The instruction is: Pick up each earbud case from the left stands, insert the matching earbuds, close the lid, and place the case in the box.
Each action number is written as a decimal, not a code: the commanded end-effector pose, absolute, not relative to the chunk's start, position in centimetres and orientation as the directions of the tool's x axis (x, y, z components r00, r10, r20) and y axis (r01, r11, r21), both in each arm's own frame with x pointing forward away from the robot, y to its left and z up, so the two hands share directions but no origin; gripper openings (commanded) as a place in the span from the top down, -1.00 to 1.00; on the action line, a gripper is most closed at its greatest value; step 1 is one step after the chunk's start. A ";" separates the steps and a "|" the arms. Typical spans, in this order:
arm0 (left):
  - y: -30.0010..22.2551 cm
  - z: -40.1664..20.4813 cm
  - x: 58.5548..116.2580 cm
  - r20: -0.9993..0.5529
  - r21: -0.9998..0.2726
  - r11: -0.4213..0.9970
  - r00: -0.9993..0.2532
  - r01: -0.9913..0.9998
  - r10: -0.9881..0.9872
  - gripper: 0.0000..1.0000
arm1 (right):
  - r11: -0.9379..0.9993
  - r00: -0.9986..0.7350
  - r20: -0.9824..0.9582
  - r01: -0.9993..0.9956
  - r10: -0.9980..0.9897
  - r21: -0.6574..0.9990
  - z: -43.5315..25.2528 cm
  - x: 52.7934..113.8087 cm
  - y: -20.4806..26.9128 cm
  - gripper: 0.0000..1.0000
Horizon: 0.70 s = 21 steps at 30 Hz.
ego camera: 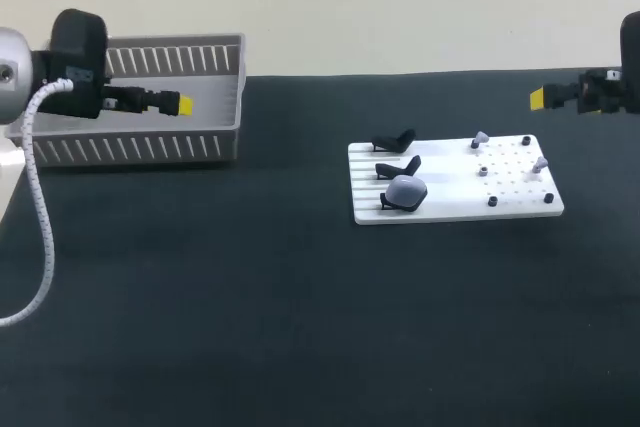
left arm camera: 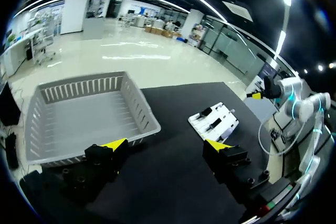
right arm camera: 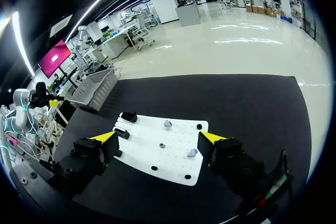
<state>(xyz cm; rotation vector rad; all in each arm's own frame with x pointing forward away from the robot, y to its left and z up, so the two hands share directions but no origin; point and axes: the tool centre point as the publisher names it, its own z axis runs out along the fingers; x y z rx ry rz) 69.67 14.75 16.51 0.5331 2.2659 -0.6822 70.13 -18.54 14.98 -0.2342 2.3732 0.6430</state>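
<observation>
Head view: one earbud case point(ego camera: 405, 191), grey-blue, sits on the stand closest to the worktop's point(ego camera: 250, 297) near edge. That stand is on the left part of the white board point(ego camera: 520, 209), which lies right of the worktop's middle. The other two stands point(ego camera: 394, 141) behind it are bare. Small pale earbuds point(ego camera: 480, 137) sit on pegs on the board's right part. The box point(ego camera: 225, 97) is at the far left corner.

Left pincer point(ego camera: 178, 104) hangs over the box; right pincer point(ego camera: 540, 98) is by the right edge, well apart from the board. Wrist views show both w/ fingers apart, nothing btwn them.

Risks, as I judge them:
- Case is rounded and perched on a slim stand, so an off-centre grip could squirt it out or tip it off.
- Earbuds are tiny, so a slightly off pinch may flick one across the worktop.
- Board looks loose, so a sideways nudge could shift it and spoil later aim.
- Bud not fully seated = lid won't shut.
</observation>
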 end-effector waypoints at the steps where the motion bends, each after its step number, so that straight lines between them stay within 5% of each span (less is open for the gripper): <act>1: 14.8 16.2 68.7 -0.802 -0.357 0.623 -0.570 0.696 0.177 -1.00 | 0.863 -0.766 -0.642 -0.325 -0.001 0.387 15.0 70.1 -18.6 -1.00; 21: 7.8 15.5 65.1 -0.900 -0.155 0.146 -0.200 0.977 0.388 -1.00 | 0.863 -0.766 -0.642 -0.325 -0.001 0.387 15.0 70.1 -18.6 -1.00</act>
